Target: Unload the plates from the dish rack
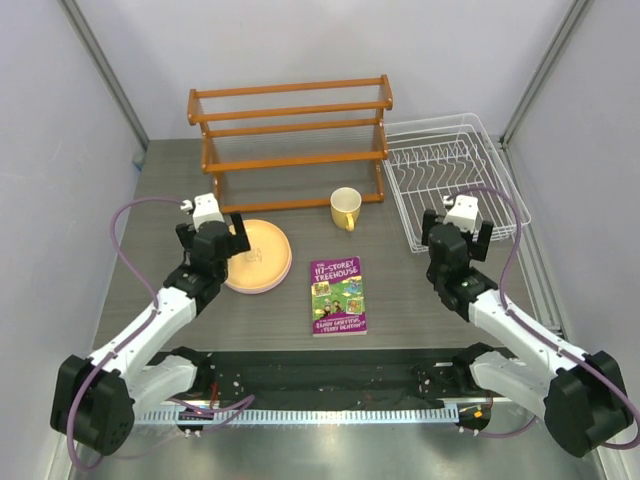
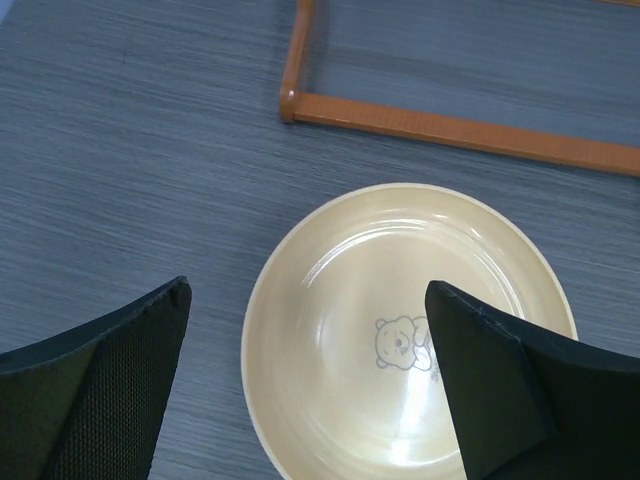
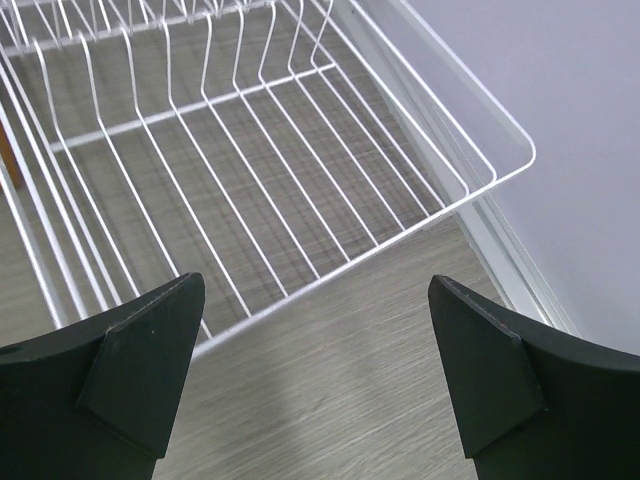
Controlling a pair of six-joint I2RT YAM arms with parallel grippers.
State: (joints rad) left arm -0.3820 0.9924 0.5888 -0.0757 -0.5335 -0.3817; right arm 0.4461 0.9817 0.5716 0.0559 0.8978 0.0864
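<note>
The white wire dish rack point(image 1: 450, 175) stands at the back right and holds no plates; its bars fill the right wrist view point(image 3: 250, 150). The orange-tan plate point(image 1: 258, 252) lies on top of a stack at the left, with a pink rim point(image 1: 270, 286) showing beneath it. I cannot make out a lilac plate. My left gripper point(image 1: 212, 238) is open and empty, hovering over the stack's left side; the plate point(image 2: 400, 330) with its bear print lies between the fingers point(image 2: 305, 390). My right gripper point(image 1: 457, 228) is open and empty at the rack's near edge point(image 3: 315, 390).
An orange wooden shelf rack point(image 1: 290, 140) stands at the back, its base bar in the left wrist view point(image 2: 450, 125). A yellow mug point(image 1: 345, 208) sits in front of it. A purple book point(image 1: 338, 295) lies in the middle. The wall point(image 3: 560, 120) is close on the right.
</note>
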